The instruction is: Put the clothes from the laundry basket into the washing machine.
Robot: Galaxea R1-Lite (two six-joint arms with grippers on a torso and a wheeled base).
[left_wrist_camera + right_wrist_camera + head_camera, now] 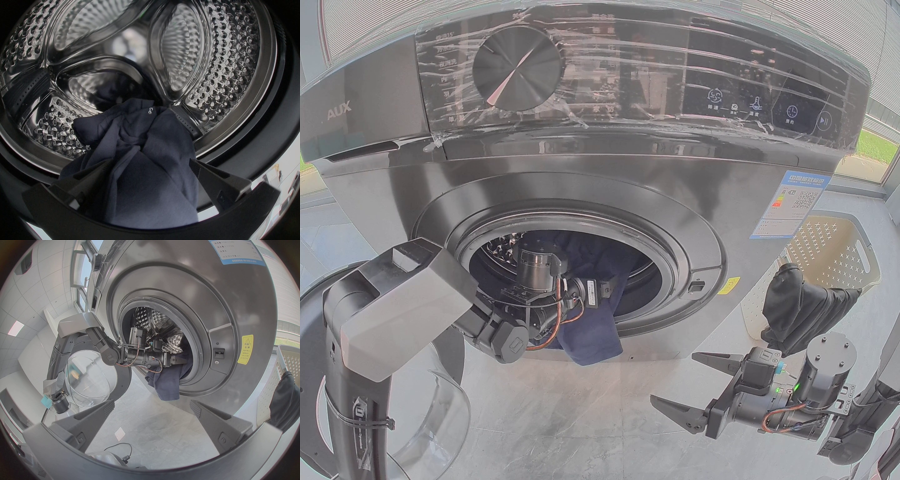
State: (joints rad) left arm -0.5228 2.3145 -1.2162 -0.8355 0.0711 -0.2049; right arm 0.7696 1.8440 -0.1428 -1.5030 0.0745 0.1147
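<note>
A dark navy garment (594, 328) hangs over the lower lip of the washing machine (675, 181) opening, half in the steel drum (218, 62). My left gripper (149, 161) is at the drum mouth, open, with the navy garment (150, 181) lying between its spread fingers. From the right wrist view the left arm reaches into the opening above the navy garment (167, 382). My right gripper (673, 377) hangs open and empty low over the floor, right of the opening. A black garment (800, 306) drapes over the rim of the white laundry basket (837, 244).
The round glass door (425, 400) stands swung open at the left of the machine, close beside the left arm. Grey tiled floor (581, 412) lies in front of the machine. The basket (289, 355) stands against the machine's right side.
</note>
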